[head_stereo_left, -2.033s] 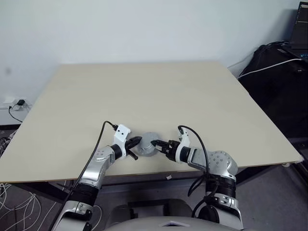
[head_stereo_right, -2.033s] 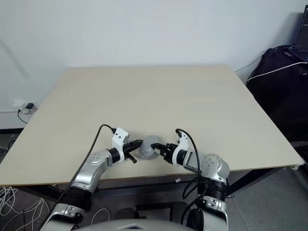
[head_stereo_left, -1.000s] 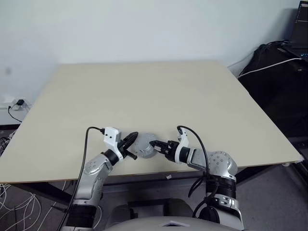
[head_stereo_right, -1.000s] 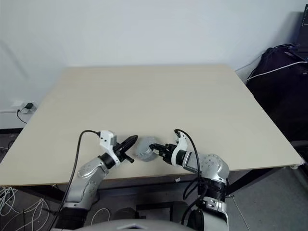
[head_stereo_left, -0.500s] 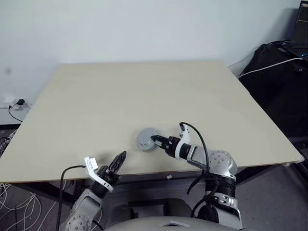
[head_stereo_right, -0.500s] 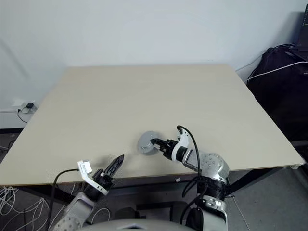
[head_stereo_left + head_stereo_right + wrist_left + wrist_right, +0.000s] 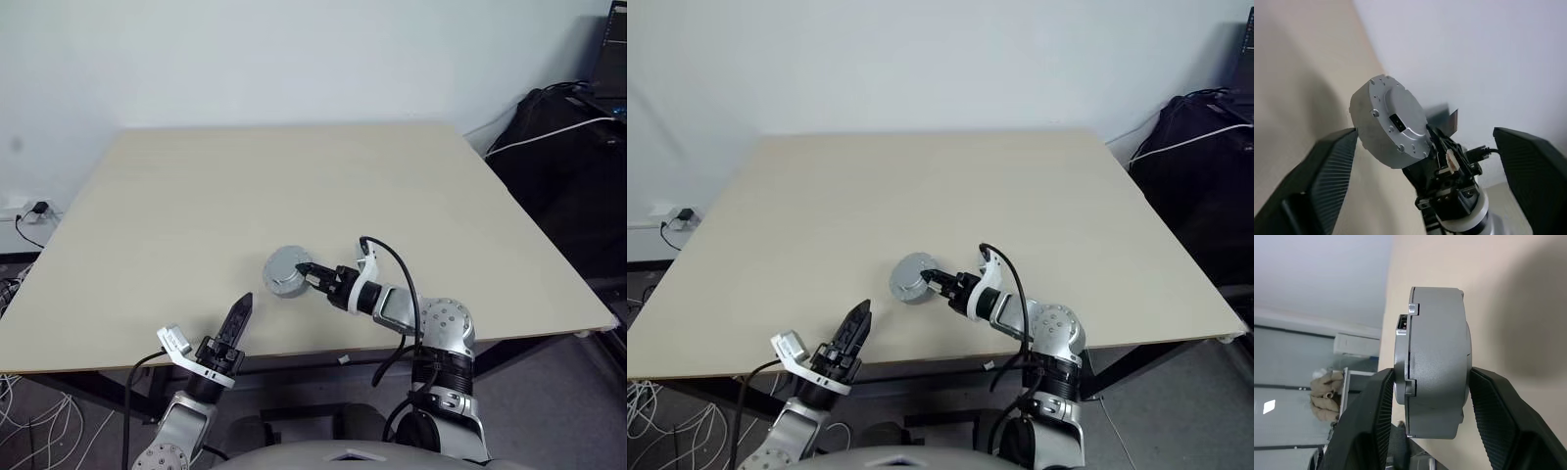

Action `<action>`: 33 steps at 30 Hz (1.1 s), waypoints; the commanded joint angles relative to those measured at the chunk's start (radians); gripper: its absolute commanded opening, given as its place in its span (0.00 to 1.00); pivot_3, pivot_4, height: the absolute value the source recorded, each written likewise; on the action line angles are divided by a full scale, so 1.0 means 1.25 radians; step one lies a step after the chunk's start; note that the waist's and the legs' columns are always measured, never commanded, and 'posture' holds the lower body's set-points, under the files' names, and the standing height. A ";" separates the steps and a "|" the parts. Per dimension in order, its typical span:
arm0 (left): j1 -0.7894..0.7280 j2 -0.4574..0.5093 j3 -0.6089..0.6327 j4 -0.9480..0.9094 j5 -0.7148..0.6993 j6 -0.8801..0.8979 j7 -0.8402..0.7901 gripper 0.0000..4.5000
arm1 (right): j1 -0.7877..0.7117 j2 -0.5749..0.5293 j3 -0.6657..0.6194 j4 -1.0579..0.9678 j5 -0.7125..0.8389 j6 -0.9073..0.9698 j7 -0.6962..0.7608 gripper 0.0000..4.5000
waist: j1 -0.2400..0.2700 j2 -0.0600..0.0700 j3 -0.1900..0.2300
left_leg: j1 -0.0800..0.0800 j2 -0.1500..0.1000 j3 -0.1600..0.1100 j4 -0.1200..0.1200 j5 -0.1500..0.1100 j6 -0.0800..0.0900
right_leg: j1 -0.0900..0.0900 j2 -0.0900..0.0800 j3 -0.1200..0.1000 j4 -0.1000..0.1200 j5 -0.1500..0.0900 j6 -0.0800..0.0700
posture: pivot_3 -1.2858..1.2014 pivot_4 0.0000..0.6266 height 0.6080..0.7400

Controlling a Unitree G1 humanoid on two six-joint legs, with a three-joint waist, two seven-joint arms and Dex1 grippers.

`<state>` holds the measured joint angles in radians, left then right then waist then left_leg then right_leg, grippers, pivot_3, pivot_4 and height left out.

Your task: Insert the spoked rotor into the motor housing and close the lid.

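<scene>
The motor housing [image 7: 283,272] shows as a closed grey round unit, with the lid [image 7: 1403,362] seated on it along a seam around the rim. My right gripper [image 7: 306,273] is shut on its two flat faces and holds it on edge just above the table [image 7: 294,186]. In the right wrist view both fingers [image 7: 1491,413] press against the housing [image 7: 1437,362]. The spoked rotor is hidden. My left gripper [image 7: 239,315] hangs at the table's front edge, apart from the unit, its fingers [image 7: 1317,181] spread wide open and empty.
A dark bag [image 7: 563,147] with a white cable lies on the floor past the table's right edge. At the far left, a wall socket [image 7: 34,211] with cables sits low on the wall.
My left gripper has let go beside the unit, dropped back to the table's front edge, rolled and opened. The right gripper has lifted the closed unit slightly up and farther from me.
</scene>
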<state>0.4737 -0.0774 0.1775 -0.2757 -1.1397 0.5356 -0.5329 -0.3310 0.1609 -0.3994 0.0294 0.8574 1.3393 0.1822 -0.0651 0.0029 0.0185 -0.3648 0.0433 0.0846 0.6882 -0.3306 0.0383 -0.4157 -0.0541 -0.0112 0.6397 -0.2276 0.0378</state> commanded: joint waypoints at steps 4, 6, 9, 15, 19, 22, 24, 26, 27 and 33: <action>-0.010 -0.008 0.001 0.008 -0.043 0.022 0.015 1.00 | -0.014 0.083 0.020 -0.066 0.108 0.004 -0.023 0.47 | -0.001 0.000 0.000 | 0.000 0.000 0.000 0.000 0.000 0.000 | 0.000 0.000 0.000 0.000 0.000 0.000 | 0.52 0.00 1.00; -0.014 -0.008 0.000 0.008 -0.051 0.026 0.003 1.00 | -0.005 0.087 0.030 -0.073 0.127 0.016 -0.034 0.47 | -0.001 0.000 0.000 | 0.000 -0.001 0.000 0.000 0.000 0.000 | 0.000 0.000 0.000 0.000 0.000 0.000 | 0.52 0.00 1.00; -0.024 -0.006 -0.001 0.018 -0.074 0.042 0.002 1.00 | 0.010 0.097 0.047 -0.085 0.155 0.035 -0.052 0.47 | -0.001 -0.001 0.001 | 0.000 0.000 0.000 0.000 0.000 0.000 | 0.000 0.000 0.000 0.000 0.000 0.000 | 0.52 0.00 1.00; -0.057 -0.012 0.002 0.040 -0.103 0.057 0.006 1.00 | 0.037 0.109 0.076 -0.096 0.210 0.062 -0.090 0.47 | 0.000 -0.002 0.001 | 0.000 -0.001 0.000 0.000 0.000 0.000 | 0.000 0.000 0.000 0.000 0.000 0.000 | 0.52 0.00 1.00; -0.073 -0.014 0.004 0.045 -0.116 0.059 0.002 1.00 | 0.045 0.106 0.085 -0.096 0.240 0.073 -0.108 0.47 | -0.001 -0.002 0.001 | -0.001 -0.001 0.000 0.000 0.000 0.000 | 0.000 0.000 0.000 -0.001 0.000 0.000 | 0.52 0.00 1.00; -0.084 -0.016 0.005 0.047 -0.120 0.051 -0.003 1.00 | 0.051 0.102 0.090 -0.098 0.263 0.083 -0.121 0.47 | -0.001 -0.002 0.001 | -0.001 -0.002 0.000 0.000 0.000 0.000 | 0.000 0.000 0.000 -0.001 0.000 0.000 | 0.52 0.00 1.00; -0.090 -0.018 0.005 0.050 -0.126 0.051 -0.005 1.00 | 0.056 0.100 0.094 -0.098 0.277 0.092 -0.130 0.47 | -0.001 -0.002 0.001 | -0.001 -0.003 0.000 0.000 0.000 0.000 | 0.000 0.000 0.000 -0.001 0.000 0.000 | 0.52 0.00 1.00; -0.097 -0.018 0.003 0.057 -0.134 0.057 -0.003 1.00 | 0.064 0.099 0.098 -0.098 0.290 0.104 -0.138 0.47 | -0.001 -0.002 0.001 | -0.001 -0.003 0.000 0.000 0.000 0.000 | 0.000 0.000 0.000 -0.001 0.000 0.000 | 0.52 0.00 1.00; -0.100 -0.017 0.001 0.059 -0.137 0.060 -0.002 1.00 | 0.067 0.099 0.100 -0.097 0.296 0.108 -0.142 0.47 | -0.001 -0.002 0.001 | -0.001 -0.003 0.000 0.000 0.000 0.000 | 0.000 0.000 0.000 -0.001 0.000 0.000 | 0.52 0.00 1.00; -0.106 -0.012 -0.003 0.065 -0.150 0.075 0.004 1.00 | 0.069 0.092 0.103 -0.091 0.329 0.122 -0.159 0.47 | -0.001 -0.002 0.001 | -0.001 -0.003 -0.001 0.000 0.000 0.000 | 0.000 0.000 0.000 -0.001 0.000 0.000 | 0.52 0.00 1.00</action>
<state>0.3598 -0.0695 0.1832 -0.1940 -1.3078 0.6241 -0.5239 -0.3321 0.1636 -0.3274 -0.0459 1.2057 1.4948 -0.0289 -0.0658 0.0006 0.0199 -0.3662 0.0395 0.0839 0.6882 -0.3307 0.0387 -0.4157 -0.0540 -0.0114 0.6381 -0.2273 0.0376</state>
